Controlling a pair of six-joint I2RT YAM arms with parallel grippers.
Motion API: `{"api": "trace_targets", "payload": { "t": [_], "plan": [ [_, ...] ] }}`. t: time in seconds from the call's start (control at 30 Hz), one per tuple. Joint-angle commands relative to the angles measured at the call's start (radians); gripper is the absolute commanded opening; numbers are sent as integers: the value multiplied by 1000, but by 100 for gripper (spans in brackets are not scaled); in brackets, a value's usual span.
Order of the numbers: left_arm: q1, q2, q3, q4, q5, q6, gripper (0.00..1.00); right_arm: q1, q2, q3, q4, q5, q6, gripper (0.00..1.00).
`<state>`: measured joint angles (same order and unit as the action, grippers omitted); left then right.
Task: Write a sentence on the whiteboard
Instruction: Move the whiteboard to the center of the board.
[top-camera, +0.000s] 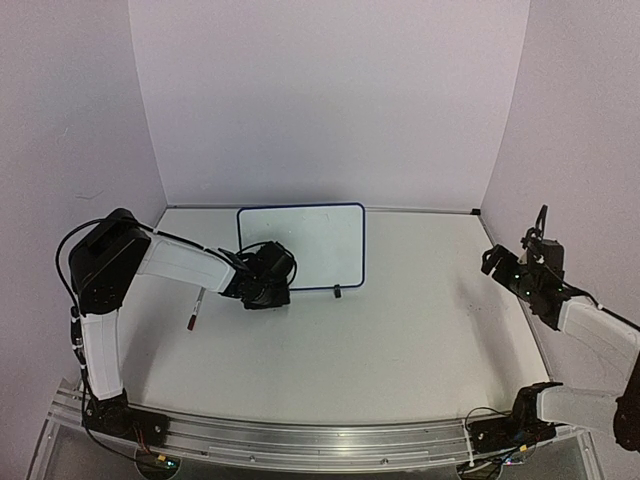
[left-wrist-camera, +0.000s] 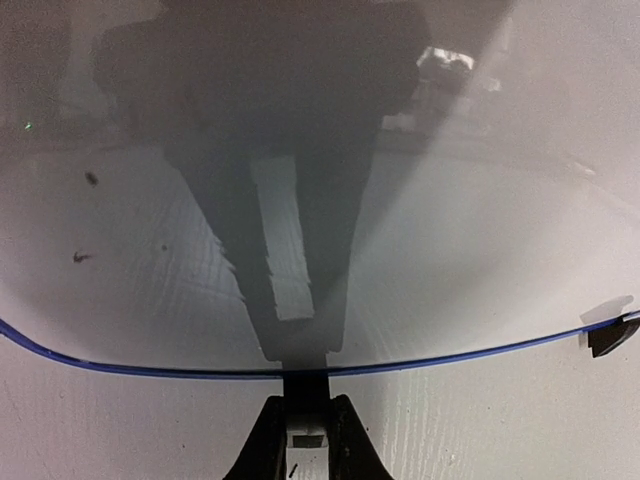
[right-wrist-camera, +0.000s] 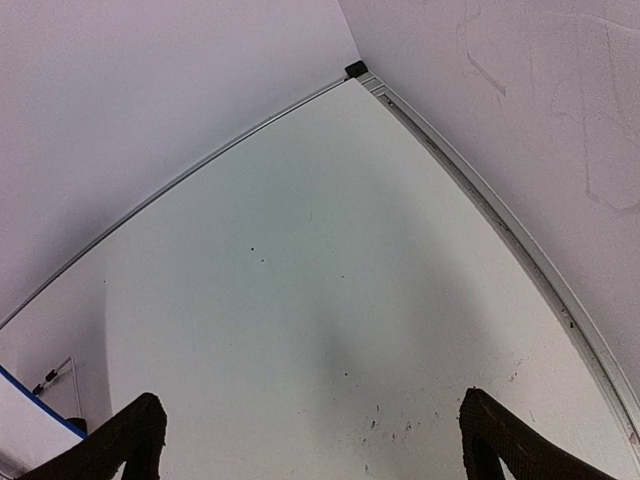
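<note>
left end effector is closed on a black foot of the whiteboard. The foot sits at the lower blue frame edge of the whiteboard, near its left corner. right end effector is open, fingers wide apart, at mid right of the top view and well apart from the board.

Board is centre-rear on the counter, close to the back wall. Another black foot shows on its lower edge. Can't tell its tilt.

Room to move: a wide stretch of counter lies between the board and the right arm, and more in front toward the bases. The counter ends at a metal strip along the walls, with a black corner piece.

A pen with a red end lies lower left of the left end effector, not touching it.

Board face is white and glossy and mirrors the arm. A few small specks show at left in the left wrist view.
</note>
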<state>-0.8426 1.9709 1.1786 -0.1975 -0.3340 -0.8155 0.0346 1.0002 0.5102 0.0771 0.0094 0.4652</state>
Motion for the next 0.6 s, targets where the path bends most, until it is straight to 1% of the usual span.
{"api": "trace_targets", "payload": {
  "t": [0.0, 0.13, 0.23, 0.37, 0.47, 0.53, 0.57],
  "plan": [
    [-16, -63, -15, 99, 43, 8, 16, 15, 18, 12, 0, 24, 2, 98],
    [-16, -149, -100, 125, 56, 48, 37, 26, 35, 14, 7, 30, -2, 98],
    [-16, -204, -159, 149, 67, 94, 46, 33, 51, 13, 20, 35, 0, 98],
    [-17, -285, -199, 102, 77, 179, 54, 42, 65, 15, 34, 31, -2, 98],
    [-7, -371, -249, 43, 28, 214, 61, 48, 66, 16, 34, 29, -6, 98],
    [22, -437, -296, 23, 12, 238, 66, 49, 68, 15, 34, 29, -7, 98],
    [59, -464, -316, 14, 27, 240, 67, 49, 69, 16, 33, 27, -7, 98]
  ]
}}
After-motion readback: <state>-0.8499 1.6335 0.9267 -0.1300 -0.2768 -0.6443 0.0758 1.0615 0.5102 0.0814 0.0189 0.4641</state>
